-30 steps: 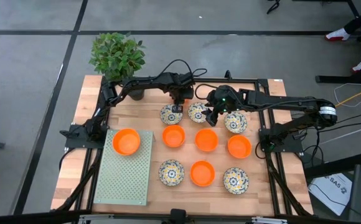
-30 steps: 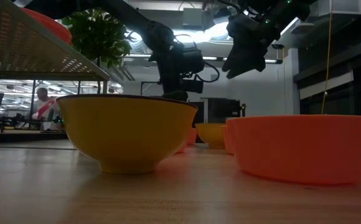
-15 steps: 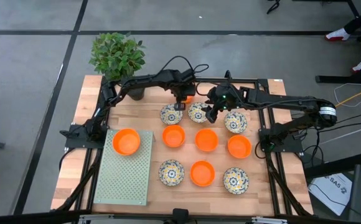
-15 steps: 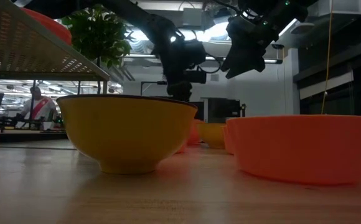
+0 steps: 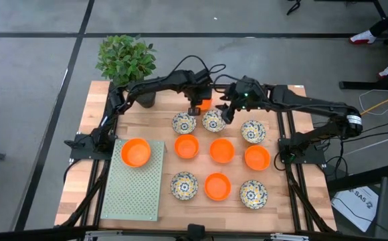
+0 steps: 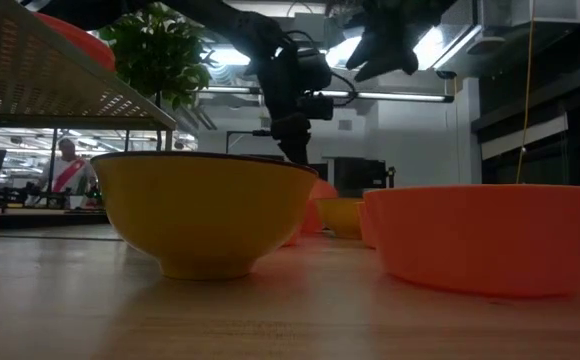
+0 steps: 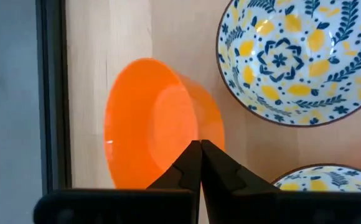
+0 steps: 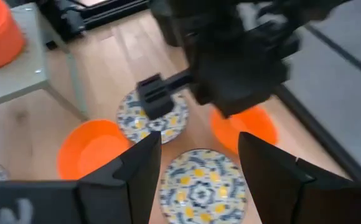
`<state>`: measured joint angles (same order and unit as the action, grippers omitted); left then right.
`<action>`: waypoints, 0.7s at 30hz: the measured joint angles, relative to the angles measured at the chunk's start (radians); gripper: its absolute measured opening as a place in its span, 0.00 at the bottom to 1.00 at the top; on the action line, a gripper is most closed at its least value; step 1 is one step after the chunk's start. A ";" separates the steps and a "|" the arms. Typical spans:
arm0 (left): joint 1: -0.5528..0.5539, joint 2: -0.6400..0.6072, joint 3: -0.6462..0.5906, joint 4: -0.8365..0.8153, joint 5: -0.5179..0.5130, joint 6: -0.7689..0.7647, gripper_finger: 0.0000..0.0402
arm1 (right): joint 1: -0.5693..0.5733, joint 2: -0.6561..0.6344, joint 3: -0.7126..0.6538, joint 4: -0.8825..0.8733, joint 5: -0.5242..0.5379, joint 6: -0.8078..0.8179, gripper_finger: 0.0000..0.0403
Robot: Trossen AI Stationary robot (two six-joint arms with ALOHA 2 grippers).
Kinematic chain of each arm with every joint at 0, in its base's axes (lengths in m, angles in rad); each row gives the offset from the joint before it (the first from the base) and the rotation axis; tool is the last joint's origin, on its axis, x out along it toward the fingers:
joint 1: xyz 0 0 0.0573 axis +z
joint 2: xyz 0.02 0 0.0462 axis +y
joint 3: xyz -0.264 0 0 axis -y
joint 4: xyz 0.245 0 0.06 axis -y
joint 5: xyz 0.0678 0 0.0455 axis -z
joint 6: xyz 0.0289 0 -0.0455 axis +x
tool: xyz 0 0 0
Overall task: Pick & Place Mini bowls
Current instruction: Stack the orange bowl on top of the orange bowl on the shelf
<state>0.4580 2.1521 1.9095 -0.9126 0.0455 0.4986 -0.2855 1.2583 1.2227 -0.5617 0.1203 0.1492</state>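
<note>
On the table (image 5: 147, 117), left pincer (image 7: 200, 149) pinches orange bowl (image 7: 149, 118).

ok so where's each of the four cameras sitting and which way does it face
High view: overhead, straight down on the table; both arms show.
Low view: at tabletop height, level past a yellow-sided bowl; the arms hang above.
Left wrist view: the left gripper shut on an orange bowl.
Right wrist view: past the open right gripper at the left arm.
Both wrist views share that orange bowl.

Around the raised green rack (image 5: 132, 194), bare wood is lying open behind it; on its right, the crowded mini bowls (image 5: 211, 154) are blocking low passage.
</note>
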 joint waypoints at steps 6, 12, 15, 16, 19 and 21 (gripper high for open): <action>0.000 0.001 -0.069 0.006 0.000 -0.002 0.00 | 0.000 0.000 0.038 -0.005 0.027 -0.004 0.53; 0.000 0.002 -0.120 0.046 -0.002 -0.022 0.00 | 0.000 0.000 0.038 -0.005 0.027 -0.003 0.53; 0.000 0.002 -0.120 0.053 -0.007 -0.016 0.00 | 0.000 0.000 0.038 -0.005 0.026 0.004 0.53; 0.000 0.002 -0.120 0.061 -0.015 -0.016 0.01 | 0.000 0.000 0.038 -0.005 0.026 0.004 0.53; 0.000 0.002 -0.120 0.073 -0.021 -0.016 0.04 | 0.000 0.000 0.038 0.011 0.027 0.000 0.53; 0.000 0.002 -0.120 0.070 -0.020 -0.022 0.08 | 0.000 0.000 0.038 0.029 0.027 -0.002 0.53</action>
<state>0.4580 2.1540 1.7893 -0.8423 0.0257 0.4767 -0.2855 1.2583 1.2610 -0.5328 0.1471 0.1475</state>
